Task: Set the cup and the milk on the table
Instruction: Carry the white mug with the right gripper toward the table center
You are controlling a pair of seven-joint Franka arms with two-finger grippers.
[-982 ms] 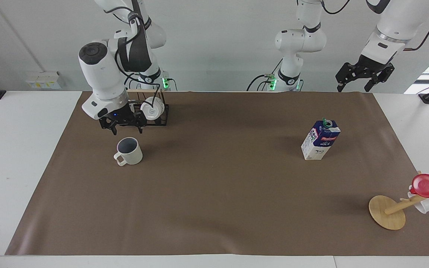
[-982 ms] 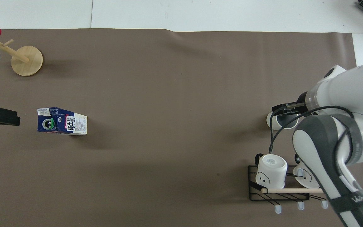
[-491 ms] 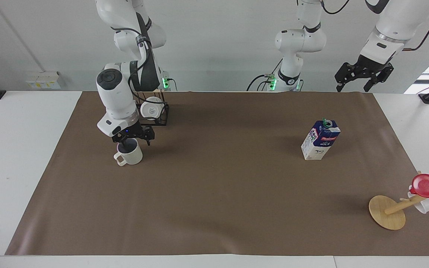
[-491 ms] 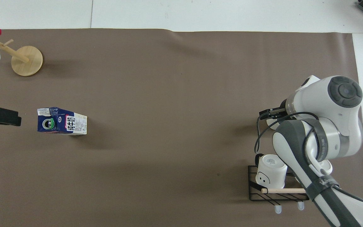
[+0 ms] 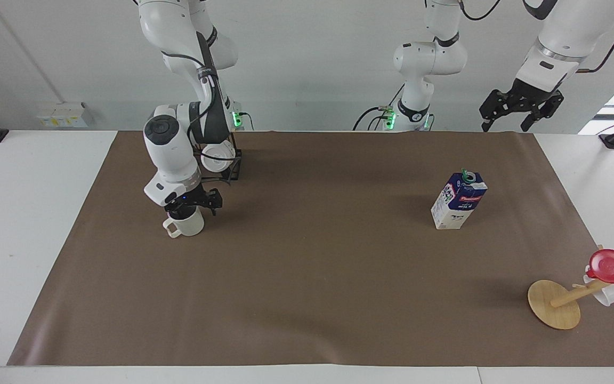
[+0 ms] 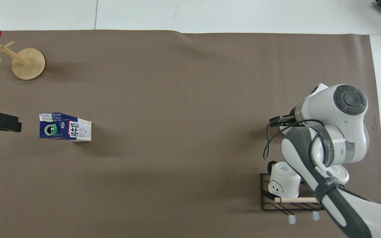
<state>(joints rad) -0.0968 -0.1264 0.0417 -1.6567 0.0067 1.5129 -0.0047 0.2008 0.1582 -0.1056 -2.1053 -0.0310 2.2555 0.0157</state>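
Your right gripper (image 5: 187, 205) has dropped from above the cup (image 5: 185, 224) onto its rim over the last second; one finger looks to be inside the mouth, but you cannot tell whether it has clamped. Read it as the start of a grasp.

Cup: cream-white, upright on the table (image 5: 307, 277), directly under the gripper, loop handle pointing away from the milk.

Milk (image 5: 459, 200): upright, green cap up, well apart toward the left arm's end. Left gripper (image 5: 520, 109) waits above that end, fingers spread.
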